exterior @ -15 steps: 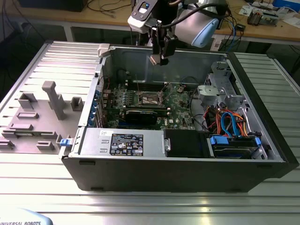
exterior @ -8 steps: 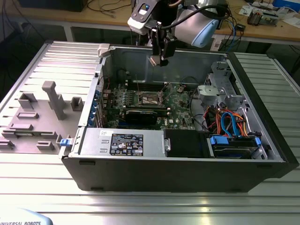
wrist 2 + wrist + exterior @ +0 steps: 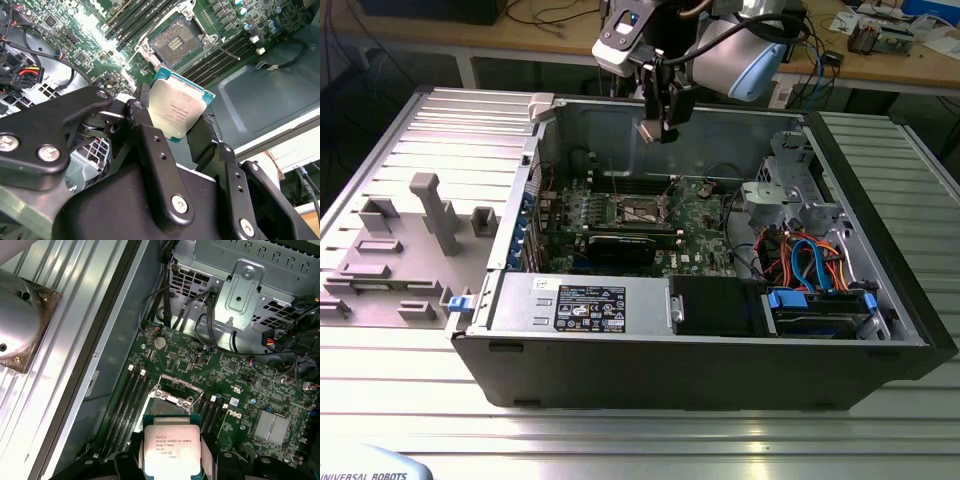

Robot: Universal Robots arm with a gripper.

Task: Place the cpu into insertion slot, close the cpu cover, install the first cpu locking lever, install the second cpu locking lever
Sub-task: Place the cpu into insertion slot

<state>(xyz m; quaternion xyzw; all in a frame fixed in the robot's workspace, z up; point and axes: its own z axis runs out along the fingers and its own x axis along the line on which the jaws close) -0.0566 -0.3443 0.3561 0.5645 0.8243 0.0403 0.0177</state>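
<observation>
the following are counted: one chip [image 3: 176, 111], one socket [image 3: 175, 44], one green circuit board [image 3: 225, 375], one coin battery [image 3: 159, 343], one open computer case [image 3: 670, 370], one gripper [image 3: 175, 107], one power supply box [image 3: 515, 300].

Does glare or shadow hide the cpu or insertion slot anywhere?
Second wrist view: glare washes out the green board beside the insertion slot, itself readable; the cpu evenly lit. First wrist view: cpu bright, not blown out. Exterior view: insertion slot dim inside the shadowed case.

cpu [image 3: 171, 447] top: several lines of fine print, not reliably legible | label [image 3: 590, 305] on power supply [image 3: 515, 300]: small print, unreadable | motherboard [image 3: 240, 385]: white markings, unreadable
</observation>
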